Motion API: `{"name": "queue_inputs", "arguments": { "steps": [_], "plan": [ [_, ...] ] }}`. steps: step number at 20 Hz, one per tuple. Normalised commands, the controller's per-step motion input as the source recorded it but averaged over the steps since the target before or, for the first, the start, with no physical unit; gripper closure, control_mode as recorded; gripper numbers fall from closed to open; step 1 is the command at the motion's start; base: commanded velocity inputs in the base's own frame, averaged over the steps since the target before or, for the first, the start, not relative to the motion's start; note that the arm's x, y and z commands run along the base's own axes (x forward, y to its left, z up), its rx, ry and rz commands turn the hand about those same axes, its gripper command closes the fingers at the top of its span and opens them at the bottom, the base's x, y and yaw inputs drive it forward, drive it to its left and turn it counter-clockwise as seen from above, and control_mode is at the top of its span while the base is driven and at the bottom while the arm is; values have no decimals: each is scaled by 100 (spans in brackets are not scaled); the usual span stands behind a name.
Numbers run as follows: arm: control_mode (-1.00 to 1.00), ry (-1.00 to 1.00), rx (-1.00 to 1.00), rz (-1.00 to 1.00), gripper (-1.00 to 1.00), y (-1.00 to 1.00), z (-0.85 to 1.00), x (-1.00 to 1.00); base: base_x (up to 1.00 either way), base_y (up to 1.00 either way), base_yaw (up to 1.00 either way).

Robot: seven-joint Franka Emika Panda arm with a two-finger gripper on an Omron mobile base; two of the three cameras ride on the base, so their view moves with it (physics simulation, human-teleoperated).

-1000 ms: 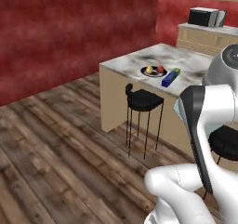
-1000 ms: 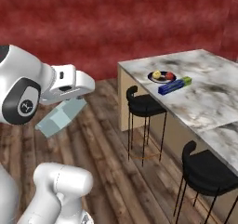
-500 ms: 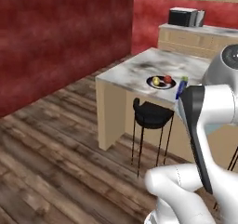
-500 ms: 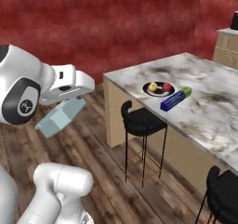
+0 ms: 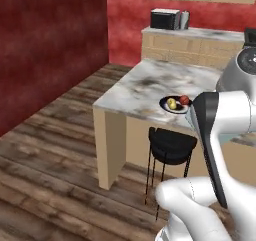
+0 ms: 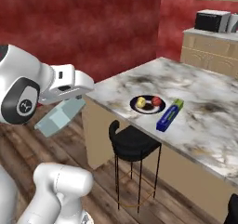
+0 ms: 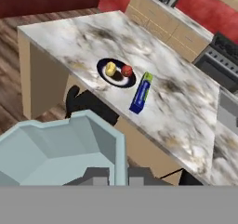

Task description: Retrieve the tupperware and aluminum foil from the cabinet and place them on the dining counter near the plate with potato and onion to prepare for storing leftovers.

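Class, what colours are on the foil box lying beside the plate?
Foil box: dark blue with one green end, clearest in the hand view.

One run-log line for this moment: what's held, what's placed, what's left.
gripper: shut on tupperware | aluminum foil: on dining counter, beside plate | tupperware: off the counter, not yet placed

arm: raised, reaching forward | fingers [image 7: 111,176]: closed on tupperware [image 7: 60,148] rim
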Motion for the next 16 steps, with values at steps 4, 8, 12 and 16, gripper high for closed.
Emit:
{"name": "queue_inputs", "arguments": {
  "steps": [4,8,12,16],
  "plan": [
    [100,0,0,0,100,0,0,0,100,17,-42],
    [100,0,0,0,100,0,0,0,100,11,-43],
    [100,0,0,0,100,0,0,0,100,12,-43],
    [100,0,0,0,100,0,0,0,97,10,-43]
  ]
}}
